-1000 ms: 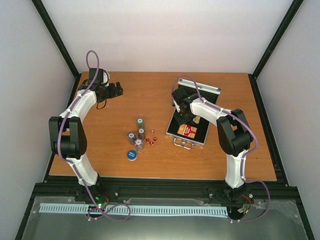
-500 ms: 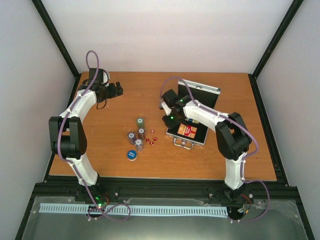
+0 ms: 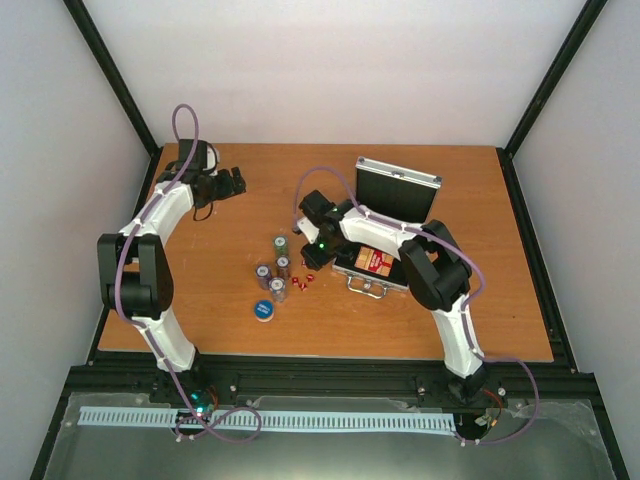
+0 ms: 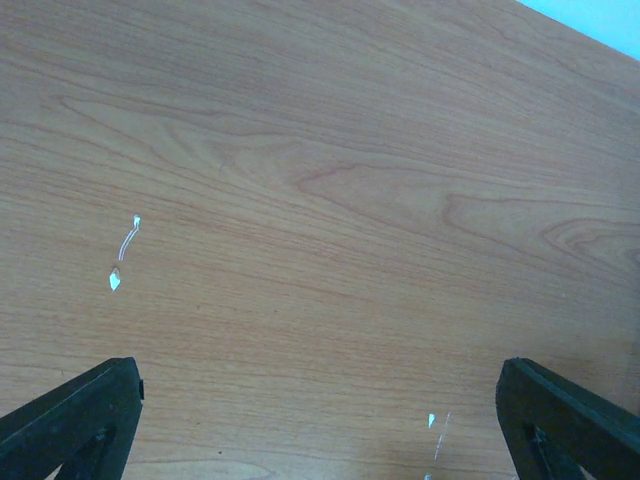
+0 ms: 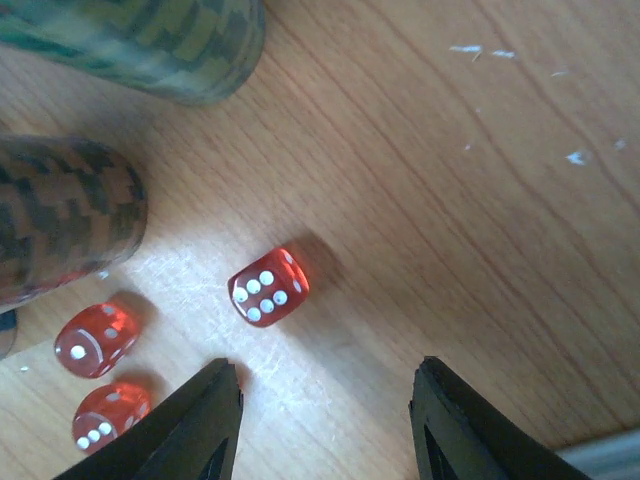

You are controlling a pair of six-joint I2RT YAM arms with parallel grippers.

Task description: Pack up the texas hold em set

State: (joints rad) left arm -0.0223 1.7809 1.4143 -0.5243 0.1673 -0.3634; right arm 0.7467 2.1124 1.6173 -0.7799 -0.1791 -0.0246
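The silver case [image 3: 365, 270] lies open at centre right, its lid [image 3: 398, 188] upright, with a red-yellow card box [image 3: 375, 262] inside. Several short chip stacks [image 3: 281, 245] stand mid-table, with tiny red dice [image 3: 303, 281] to their right and the blue disc [image 3: 264, 311] in front. My right gripper [image 3: 312, 256] is open and empty, low over the dice. In the right wrist view it [image 5: 325, 420] has one die [image 5: 268, 286] just ahead of the left finger, two more dice [image 5: 95, 339] to the left, and a green stack [image 5: 150, 40] and a brown stack [image 5: 60, 215] beyond. My left gripper [image 3: 232, 180] is open over bare wood at the far left.
The left wrist view shows only the wooden tabletop [image 4: 330, 200] between the open fingers [image 4: 70, 415]. The case handle [image 3: 366, 290] faces the near edge. Black frame posts stand at the table's corners.
My right arm has swung left from over the open case to just above the dice, beside the chip stacks. The left arm has not moved.
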